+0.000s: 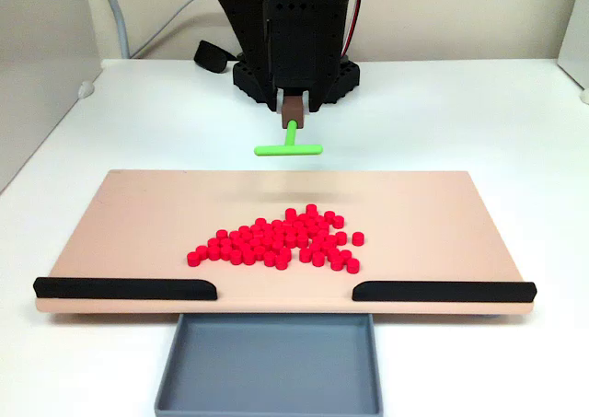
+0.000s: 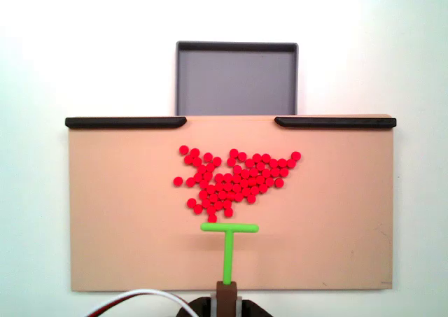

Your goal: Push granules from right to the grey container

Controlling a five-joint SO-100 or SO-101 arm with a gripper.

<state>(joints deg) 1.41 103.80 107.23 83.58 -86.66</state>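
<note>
One grey container point(image 2: 236, 79), dozens of granules point(image 2: 236, 180), fingers point(image 1: 293, 113) clamped around one green pusher point(image 2: 229, 243).

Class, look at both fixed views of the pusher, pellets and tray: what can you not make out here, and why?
- Arm: cut off by the top edge.
- Grey container: near rim cut by the bottom edge.
- Granules: too small and overlapping to count exactly.

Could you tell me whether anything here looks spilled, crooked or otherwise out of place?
Nothing stands out. The granules lie in one loose pile on the beige board, none off its edge. The grey container sits squarely at the gap between the black strips, still empty. The green pusher hangs straight behind the pile.
</note>
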